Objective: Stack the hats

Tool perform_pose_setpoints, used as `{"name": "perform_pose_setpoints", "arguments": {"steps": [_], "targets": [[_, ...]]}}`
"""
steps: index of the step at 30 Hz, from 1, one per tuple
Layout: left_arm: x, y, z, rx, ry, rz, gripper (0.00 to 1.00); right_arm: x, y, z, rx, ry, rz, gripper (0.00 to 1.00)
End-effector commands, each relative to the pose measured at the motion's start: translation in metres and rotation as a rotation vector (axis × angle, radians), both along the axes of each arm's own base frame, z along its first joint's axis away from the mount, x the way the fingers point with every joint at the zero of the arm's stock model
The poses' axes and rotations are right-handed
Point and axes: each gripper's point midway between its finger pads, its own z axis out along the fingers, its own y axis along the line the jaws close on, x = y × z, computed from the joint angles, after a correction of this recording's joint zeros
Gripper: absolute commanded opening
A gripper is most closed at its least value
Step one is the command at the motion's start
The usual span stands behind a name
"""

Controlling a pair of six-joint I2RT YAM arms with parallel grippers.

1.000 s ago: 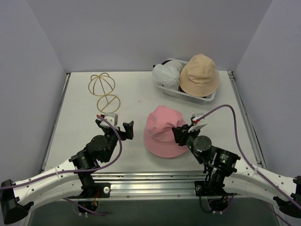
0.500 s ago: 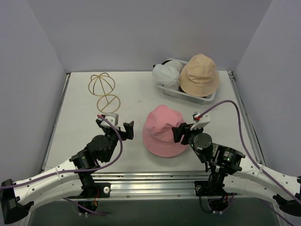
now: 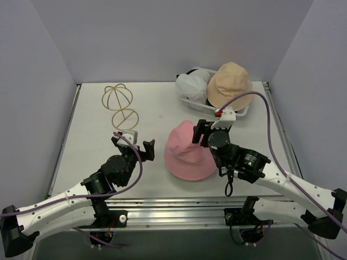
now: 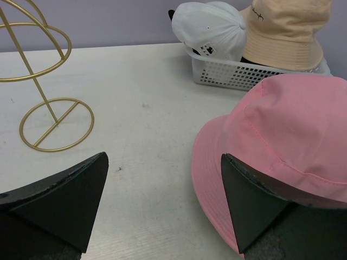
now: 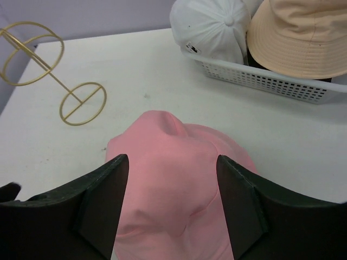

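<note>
A pink bucket hat (image 3: 185, 153) lies crown up on the table, near the front middle. My right gripper (image 3: 201, 132) hovers open over its crown, a finger on either side in the right wrist view (image 5: 171, 206), hat (image 5: 173, 173) below. My left gripper (image 3: 132, 145) is open and empty just left of the hat; in the left wrist view (image 4: 162, 200) its right finger (image 4: 255, 206) overlaps the pink brim (image 4: 217, 162). A white cap (image 3: 191, 85) and a tan bucket hat (image 3: 230, 85) sit in a white mesh basket (image 3: 217, 112). Something dark shows under the tan hat; the black hats are otherwise hidden.
A gold wire dome frame (image 3: 118, 96) with a ring base (image 3: 124, 117) stands at the back left, also in the left wrist view (image 4: 54, 124). Purple walls close in the table on three sides. The right arm's purple cable (image 3: 255, 103) loops over the basket.
My right gripper has swung from the hat's right side up and back, and now stands over the crown. The hat and my left arm have hardly moved.
</note>
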Motion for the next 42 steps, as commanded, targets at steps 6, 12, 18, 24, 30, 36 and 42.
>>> {"name": "perform_pose_setpoints", "arguments": {"steps": [6,12,18,24,30,36,42], "targets": [[0.000,0.000,0.017,-0.050,-0.030,0.002,0.94,0.039,-0.013,-0.040,-0.036,0.102,-0.071,0.61],[0.000,-0.002,0.018,-0.053,-0.032,-0.005,0.94,0.038,-0.025,-0.024,-0.015,0.064,-0.089,0.62],[0.001,-0.002,0.015,-0.043,-0.026,-0.002,0.94,0.067,-0.048,0.033,-0.053,-0.035,-0.186,0.64],[0.001,-0.003,0.015,-0.042,-0.026,-0.002,0.94,0.141,-0.103,0.073,-0.066,-0.045,-0.333,0.65],[0.000,0.000,0.017,-0.048,-0.027,0.001,0.94,0.209,-0.145,0.078,-0.075,0.013,-0.412,0.66],[-0.001,0.003,0.019,-0.057,-0.033,0.007,0.94,0.260,-0.170,0.057,-0.078,0.066,-0.421,0.66],[0.000,-0.002,0.017,-0.049,-0.027,-0.008,0.94,0.296,-0.175,0.021,-0.086,0.112,-0.373,0.65]]}}
